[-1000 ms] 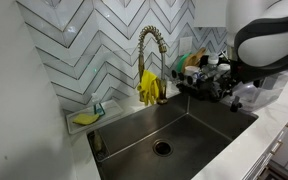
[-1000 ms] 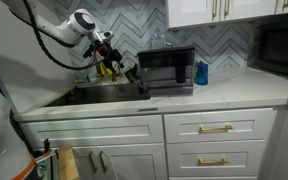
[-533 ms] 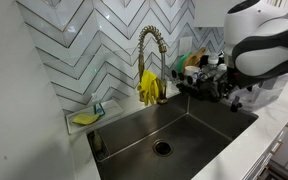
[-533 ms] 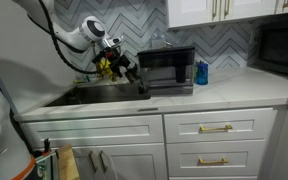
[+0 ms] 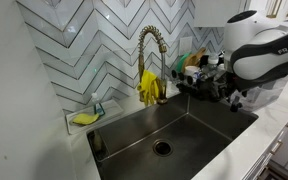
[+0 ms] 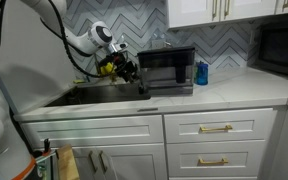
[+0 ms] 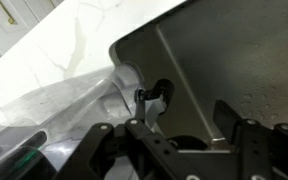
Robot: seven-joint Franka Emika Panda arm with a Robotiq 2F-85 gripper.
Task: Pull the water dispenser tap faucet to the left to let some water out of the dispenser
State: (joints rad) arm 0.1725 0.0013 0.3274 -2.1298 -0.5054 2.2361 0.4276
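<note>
A gold spring-neck faucet (image 5: 149,45) stands behind the steel sink (image 5: 199,135), with yellow gloves (image 5: 150,88) hanging on it. My gripper (image 5: 224,86) hovers over the sink's right side, apart from the faucet; it also shows in an exterior view (image 6: 134,72). In the wrist view the gripper (image 7: 174,135) is open and empty above the basin. Beyond the fingers, a small fitting with a black lever (image 7: 154,97) sits at the sink's corner. No water is running.
A sponge tray (image 5: 85,118) sits at the sink's back left corner. Bottles and dish items (image 5: 194,62) stand behind the sink's right side. A microwave (image 6: 166,70) and a blue container (image 6: 201,73) stand on the marble counter (image 6: 224,95).
The arm has shifted and lowered a little over the sink's right side. The gripper has partly closed and stays empty. The faucet has not moved.
</note>
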